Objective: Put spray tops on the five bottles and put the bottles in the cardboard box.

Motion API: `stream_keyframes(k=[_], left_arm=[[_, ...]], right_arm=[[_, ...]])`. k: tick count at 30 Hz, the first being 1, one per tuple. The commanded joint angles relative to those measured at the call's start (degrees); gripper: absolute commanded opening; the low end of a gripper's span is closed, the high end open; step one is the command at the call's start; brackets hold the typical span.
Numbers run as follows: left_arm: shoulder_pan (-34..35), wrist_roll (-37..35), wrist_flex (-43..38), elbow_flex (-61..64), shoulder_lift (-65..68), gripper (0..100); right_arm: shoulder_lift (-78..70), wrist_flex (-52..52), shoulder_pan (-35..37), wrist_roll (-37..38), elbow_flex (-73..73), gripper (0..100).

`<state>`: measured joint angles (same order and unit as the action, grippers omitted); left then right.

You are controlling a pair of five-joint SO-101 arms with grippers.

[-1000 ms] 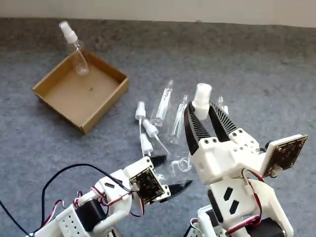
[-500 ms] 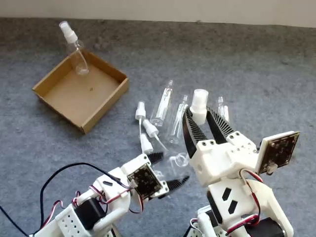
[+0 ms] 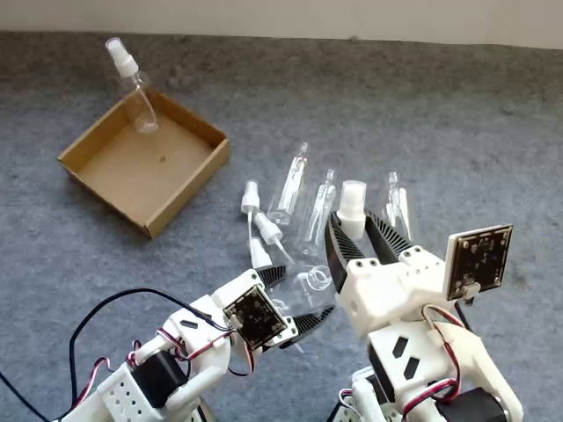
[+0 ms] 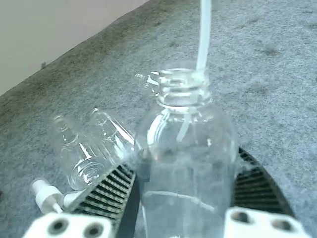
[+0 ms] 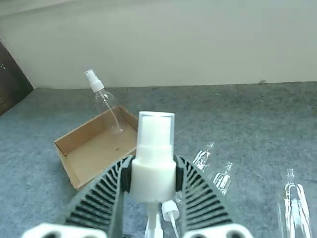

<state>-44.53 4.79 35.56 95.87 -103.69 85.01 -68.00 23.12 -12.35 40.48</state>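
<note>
Lowered since a second ago, the right gripper clamps one white spray top, its tube entering the upward neck of the bottle the left gripper grasps. Grey carpet, pale wall behind. Left to right: cardboard box with one capped bottle leaning over its far rim, three loose spray tops, three bare bottles lying, necks pointing away.

Clamping a bottle low in the left jaws; pinching a spray top in the right jaws, held directly above.
</note>
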Motion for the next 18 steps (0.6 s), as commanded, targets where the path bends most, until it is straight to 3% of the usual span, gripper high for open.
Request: stream_keyframes(k=[1,11,18], left_arm=[[0.3,-0.7,-0.4,0.7,-1.2,14],[0.7,-0.7,-0.4,0.7,-1.2,14],[2.3,-0.7,-3.4,1.2,-1.2,14]], right_arm=[[0.4,-0.8,0.7,0.0,-0.7,1.0],[0.4,-0.8,0.7,5.0,6.0,1.0],[0.4,-4.0,6.8,5.8,5.8,1.0]])
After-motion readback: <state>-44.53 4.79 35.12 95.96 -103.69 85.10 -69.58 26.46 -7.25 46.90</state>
